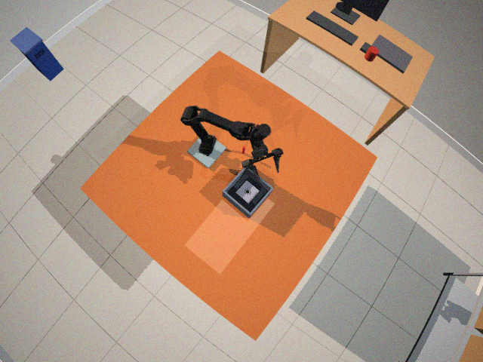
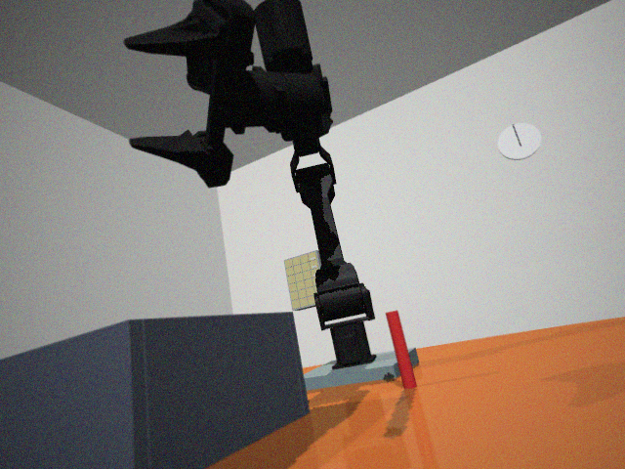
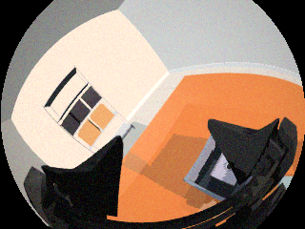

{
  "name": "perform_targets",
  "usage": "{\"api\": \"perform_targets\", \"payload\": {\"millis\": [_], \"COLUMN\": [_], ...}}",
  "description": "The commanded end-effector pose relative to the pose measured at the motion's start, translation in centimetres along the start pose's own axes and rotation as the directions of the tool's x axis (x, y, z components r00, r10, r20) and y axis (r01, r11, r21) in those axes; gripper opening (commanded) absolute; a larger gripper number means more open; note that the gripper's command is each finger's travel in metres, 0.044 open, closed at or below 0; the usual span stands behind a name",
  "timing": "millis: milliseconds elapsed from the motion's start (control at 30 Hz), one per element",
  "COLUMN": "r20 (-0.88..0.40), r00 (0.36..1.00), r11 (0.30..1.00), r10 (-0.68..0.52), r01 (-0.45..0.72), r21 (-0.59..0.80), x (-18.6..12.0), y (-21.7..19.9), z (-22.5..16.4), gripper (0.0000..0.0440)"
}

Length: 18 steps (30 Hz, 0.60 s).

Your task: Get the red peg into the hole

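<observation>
The red peg point(image 1: 244, 149) point(image 2: 400, 348) stands upright on the orange mat, to one side of the line from the arm's base to the box; it does not show in the wrist view. The open dark grey box point(image 1: 235, 205) point(image 2: 217, 373) point(image 3: 202, 189) stands on the mat. The pale plate point(image 1: 253, 187) point(image 3: 220, 173) at its bottom has a small dark round hole point(image 1: 247, 191), with no peg in it. My gripper point(image 1: 268, 173) point(image 2: 128, 92) point(image 3: 167, 132) is open and empty, its fingers wide apart, high above the mat and box, away from the peg. In the wrist view one finger covers part of the box.
The arm's base plate point(image 1: 208, 160) point(image 2: 353, 375) is close to the peg. The box's walls rise around the plate. The orange mat point(image 1: 167, 218) point(image 2: 529, 404) lies under the arm, the peg and the box. A desk point(image 1: 331, 54) with a red cup point(image 1: 371, 53) stands beyond the mat, and a blue bin point(image 1: 42, 60) stands far off.
</observation>
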<state>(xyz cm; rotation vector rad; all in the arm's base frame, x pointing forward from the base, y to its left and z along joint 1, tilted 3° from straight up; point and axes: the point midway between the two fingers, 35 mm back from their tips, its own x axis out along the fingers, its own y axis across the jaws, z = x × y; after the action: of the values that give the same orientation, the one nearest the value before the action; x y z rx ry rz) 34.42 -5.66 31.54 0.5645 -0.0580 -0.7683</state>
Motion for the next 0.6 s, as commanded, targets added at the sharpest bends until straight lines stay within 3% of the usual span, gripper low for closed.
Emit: {"api": "perform_targets", "payload": {"millis": [0, 267, 567], "r20": [-0.073, -0.308, -0.546], "r00": [0.997, 0.951, 0.831], "r11": [0.999, 0.984, 0.952], "r10": [0.011, -0.007, -0.105], "r01": [-0.014, -0.049, -0.075], "r21": [-0.039, -0.173, -0.298], "x": [-0.5, -3.0, -7.1], "y": [0.4, 0.3, -1.7], "z": [-1.5, -6.7, -11.9], "gripper": [0.044, 0.044, 0.044]}}
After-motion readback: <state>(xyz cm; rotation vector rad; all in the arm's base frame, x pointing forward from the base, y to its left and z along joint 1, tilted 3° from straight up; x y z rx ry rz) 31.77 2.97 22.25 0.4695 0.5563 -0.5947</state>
